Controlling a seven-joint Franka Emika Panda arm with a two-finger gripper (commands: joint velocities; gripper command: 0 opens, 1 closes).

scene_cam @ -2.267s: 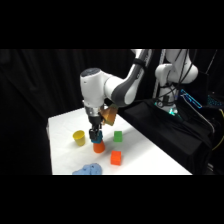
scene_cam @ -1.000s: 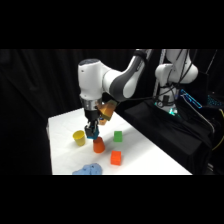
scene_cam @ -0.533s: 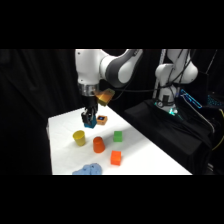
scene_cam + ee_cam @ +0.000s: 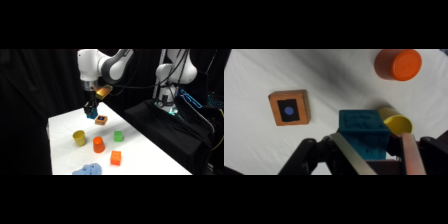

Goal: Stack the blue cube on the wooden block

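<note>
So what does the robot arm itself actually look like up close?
The arm is glossy white, built from rounded, bulbous segments with darker joints between them. Its gripper is small and dark; the wrist view shows a black linkage and two flat fingers, one pale grey, the other pinkish.

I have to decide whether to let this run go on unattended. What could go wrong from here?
1. The blue cube, held in the tool, is off to one side of the wooden block; released here, it would probably miss.
2. The block's top is small, so an off-centre placement could topple.
3. The yellow cup sits close by and might get bumped.
</note>
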